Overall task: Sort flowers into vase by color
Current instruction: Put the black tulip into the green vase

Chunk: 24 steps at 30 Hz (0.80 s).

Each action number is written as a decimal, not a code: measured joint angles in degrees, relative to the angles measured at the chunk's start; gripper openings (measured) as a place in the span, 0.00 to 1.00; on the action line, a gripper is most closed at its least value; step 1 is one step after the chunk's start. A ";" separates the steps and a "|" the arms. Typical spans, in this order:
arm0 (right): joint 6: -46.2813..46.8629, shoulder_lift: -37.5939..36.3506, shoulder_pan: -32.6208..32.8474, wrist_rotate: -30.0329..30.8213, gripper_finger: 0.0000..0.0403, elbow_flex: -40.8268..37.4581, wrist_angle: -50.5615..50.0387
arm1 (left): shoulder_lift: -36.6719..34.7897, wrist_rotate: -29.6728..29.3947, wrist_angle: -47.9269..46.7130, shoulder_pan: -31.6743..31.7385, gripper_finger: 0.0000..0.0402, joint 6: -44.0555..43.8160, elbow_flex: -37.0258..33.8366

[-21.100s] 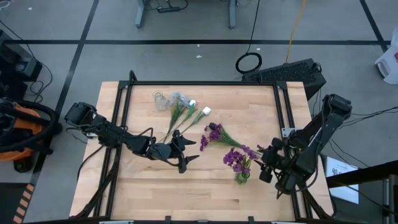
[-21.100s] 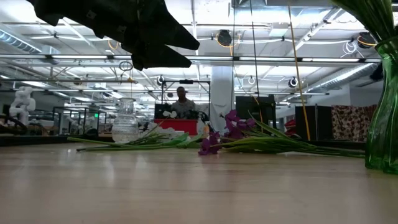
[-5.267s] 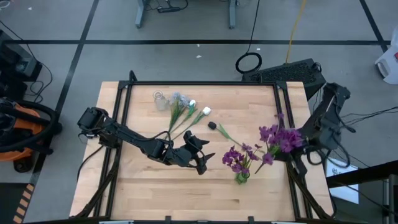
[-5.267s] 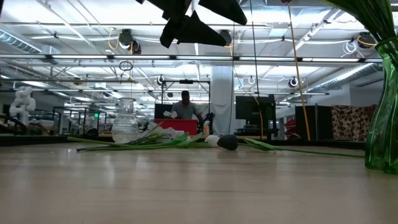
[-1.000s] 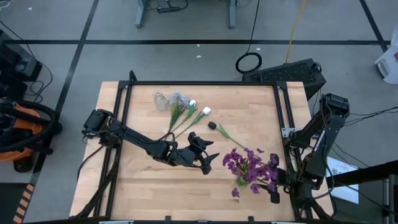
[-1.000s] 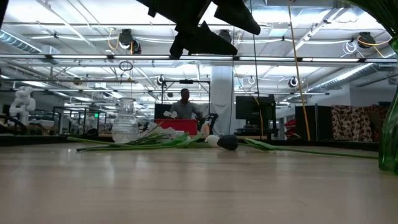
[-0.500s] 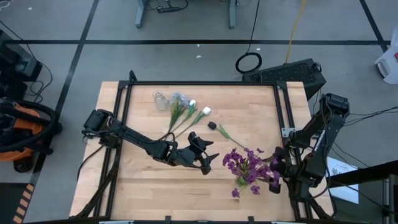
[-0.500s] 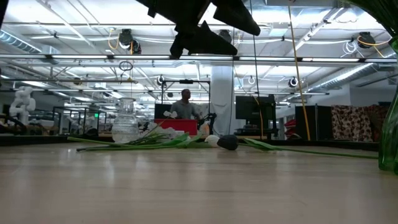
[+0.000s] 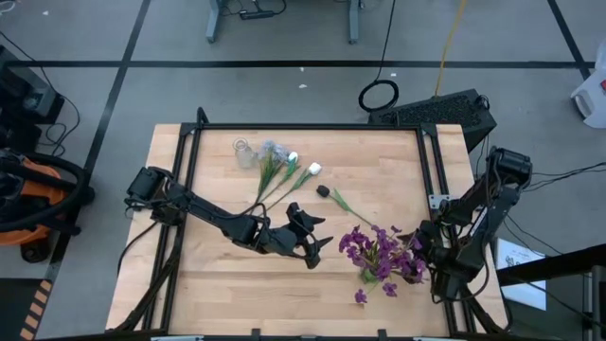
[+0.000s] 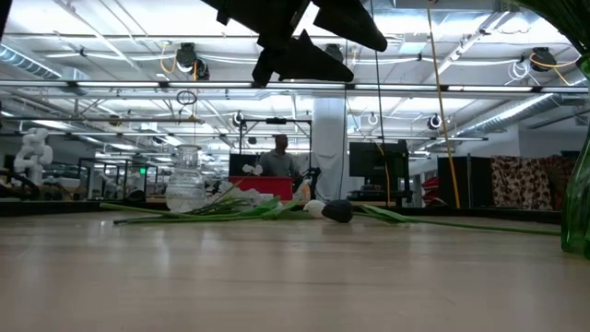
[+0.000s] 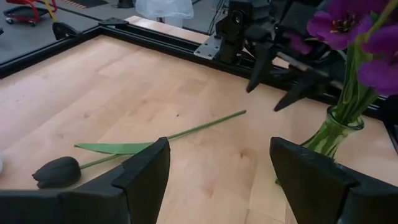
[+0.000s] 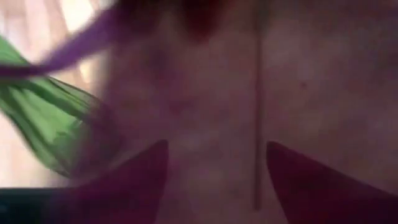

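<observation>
- High view is showing the left gripper (image 9: 317, 248) hanging over the middle of the table (image 9: 218, 284), its jaws standing apart with nothing between them.
- The right gripper (image 9: 423, 248) is sitting at the table's right edge, just beside the purple flowers (image 9: 379, 254); its jaws are apart, and they are gripping nothing as far as the left wrist view shows.
- The purple flowers are standing bunched in the green vase (image 11: 333, 134), which is resting on the wood near the right edge; one purple bloom (image 9: 361, 296) is hanging out over the front of the vase on its stem.
- A dark tulip (image 9: 323, 190) is lying flat near the table's centre, its thin green stalk trailing toward the green vase.
- The white buds (image 9: 305, 170) and the pale grey-blue cluster (image 9: 273, 150) are lying together toward the far side, stalks fanned out, beside a small clear glass vase (image 9: 244, 152).
- The right wrist view is filled with blurred purple and green, likely the bunch and green vase pressed close to the lens.
- Low view is showing a person (image 10: 279, 159) standing in the room well beyond the table.
</observation>
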 joint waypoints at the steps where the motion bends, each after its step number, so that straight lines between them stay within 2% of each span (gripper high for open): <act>1: 0.74 0.59 -0.06 0.00 0.64 -0.46 0.41 | 0.00 0.16 0.00 -0.10 0.70 0.00 0.00; 6: 4.09 4.63 -1.41 1.29 0.62 -1.00 0.77 | 0.00 0.51 0.03 -0.36 0.70 -0.31 0.00; 16: 3.68 14.22 -6.28 7.37 0.58 -1.04 5.01 | -0.03 0.88 -0.38 -1.59 0.70 -0.31 0.00; 24: 3.56 17.29 -10.40 12.72 0.56 -1.81 5.68 | -0.04 1.09 -1.89 -2.61 0.70 -0.19 -0.02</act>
